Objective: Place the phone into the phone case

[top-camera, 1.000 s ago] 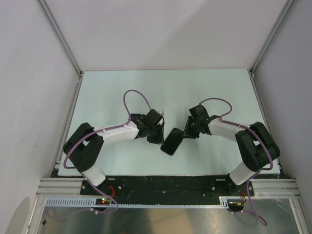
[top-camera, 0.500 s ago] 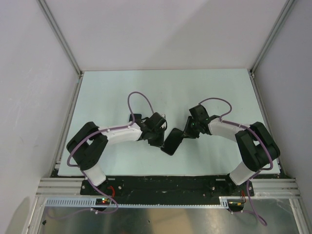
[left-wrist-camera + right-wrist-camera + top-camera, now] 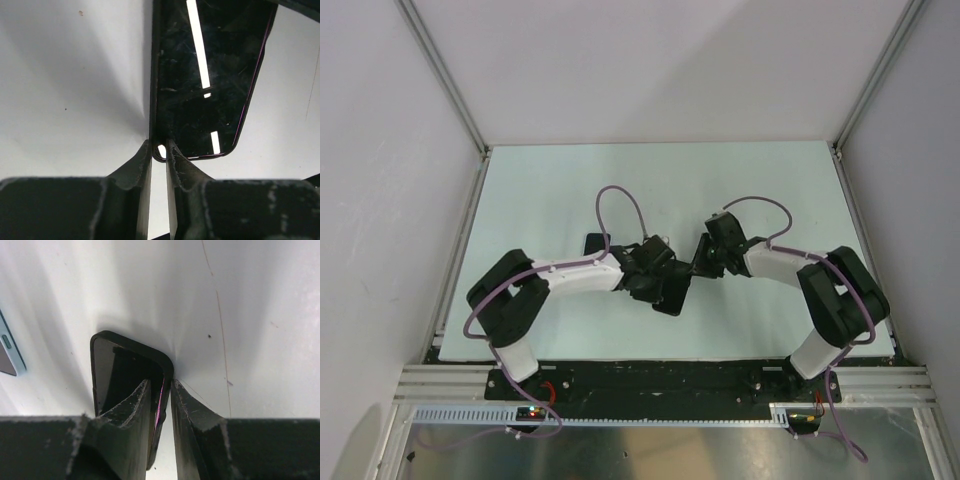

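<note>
Pinching the phone at opposite ends, left fingers, right fingers both clamped; pale-blue object nearby

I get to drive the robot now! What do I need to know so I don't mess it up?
Left gripper: shut on a corner rim of the phone case.
Right gripper: shut on the case's opposite end, one finger over the screen.
The phone lies screen up in the case, on the table between the arms.
Done: phone set into the case.
Left: its purple edge shows along one side, so it may not be fully seated. Probably press it in, then let go.
</note>
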{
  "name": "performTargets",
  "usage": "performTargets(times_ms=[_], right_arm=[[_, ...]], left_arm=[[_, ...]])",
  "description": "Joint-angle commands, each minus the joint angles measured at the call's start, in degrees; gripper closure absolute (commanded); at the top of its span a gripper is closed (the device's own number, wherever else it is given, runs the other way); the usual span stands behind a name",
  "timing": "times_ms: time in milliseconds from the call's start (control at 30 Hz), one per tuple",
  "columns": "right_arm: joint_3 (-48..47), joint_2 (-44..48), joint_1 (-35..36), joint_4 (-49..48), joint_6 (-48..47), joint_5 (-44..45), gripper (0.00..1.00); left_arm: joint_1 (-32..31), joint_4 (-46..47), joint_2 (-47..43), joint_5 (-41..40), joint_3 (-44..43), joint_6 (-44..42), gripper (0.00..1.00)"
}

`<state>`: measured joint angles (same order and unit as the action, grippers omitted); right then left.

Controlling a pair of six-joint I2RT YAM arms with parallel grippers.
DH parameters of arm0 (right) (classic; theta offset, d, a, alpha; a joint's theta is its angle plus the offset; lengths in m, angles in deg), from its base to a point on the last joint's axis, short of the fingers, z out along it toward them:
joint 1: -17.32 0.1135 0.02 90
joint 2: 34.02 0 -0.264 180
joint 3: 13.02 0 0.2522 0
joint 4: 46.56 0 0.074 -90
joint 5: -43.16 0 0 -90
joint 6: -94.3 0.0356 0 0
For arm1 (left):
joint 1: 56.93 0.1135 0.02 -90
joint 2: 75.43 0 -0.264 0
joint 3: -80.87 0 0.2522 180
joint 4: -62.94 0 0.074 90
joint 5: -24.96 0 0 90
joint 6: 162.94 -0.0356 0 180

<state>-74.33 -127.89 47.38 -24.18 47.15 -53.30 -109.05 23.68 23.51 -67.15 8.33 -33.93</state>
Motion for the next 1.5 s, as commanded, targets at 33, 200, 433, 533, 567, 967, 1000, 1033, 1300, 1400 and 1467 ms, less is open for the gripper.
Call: performTargets(times_ms=[33,200,433,533,567,967,1000,1033,1300,1400,1467], right_arm=[[-1.03,-2.31,1.00,-3.07,-1.99,3.42,0.73],[-2.78,-2.33,3.03,-0.29,-3.18,5.99,0.70],[-2.58,5.08,3.31,5.96,-3.43,9.58,0.48],[0.57,9.62,4.00,5.56,-1.83,6.67,0.44],[1.47,10.61,4.55,5.19,-1.07,5.69,0.44],[10.68,13.33,14.90,0.76,7.72,5.44,0.52],[10.75,12.90,15.49,0.51,8.05,5.68,0.52],[10.78,12.51,15.92,0.29,8.27,5.90,0.52],[10.83,8.65,19.73,0.69,9.42,8.99,0.56],[10.81,8.26,20.46,2.59,8.84,11.44,0.59],[10.53,7.76,20.86,3.92,8.06,12.93,0.60]], left_arm=[[-3.04,-5.34,6.57,-6.90,0.60,-0.37,0.84],[-4.93,-5.58,9.79,-7.54,0.28,1.05,0.89],[-5.88,-5.66,11.15,-7.33,-0.43,1.92,0.93],[-5.89,-5.56,10.99,-6.98,-0.80,1.95,0.94],[-5.89,-5.59,10.96,-6.87,-0.94,1.99,0.95],[-6.10,-5.47,10.82,-6.00,-2.12,1.91,0.97],[-6.08,-5.50,10.83,-5.99,-2.17,1.89,0.97],[-6.12,-5.52,10.88,-5.98,-2.19,1.83,0.97],[-6.07,-5.53,11.25,-5.84,-2.53,1.65,0.98],[-6.07,-5.46,11.39,-5.75,-2.67,1.61,0.98],[-6.07,-5.47,11.48,-5.68,-2.79,1.60,0.98]])
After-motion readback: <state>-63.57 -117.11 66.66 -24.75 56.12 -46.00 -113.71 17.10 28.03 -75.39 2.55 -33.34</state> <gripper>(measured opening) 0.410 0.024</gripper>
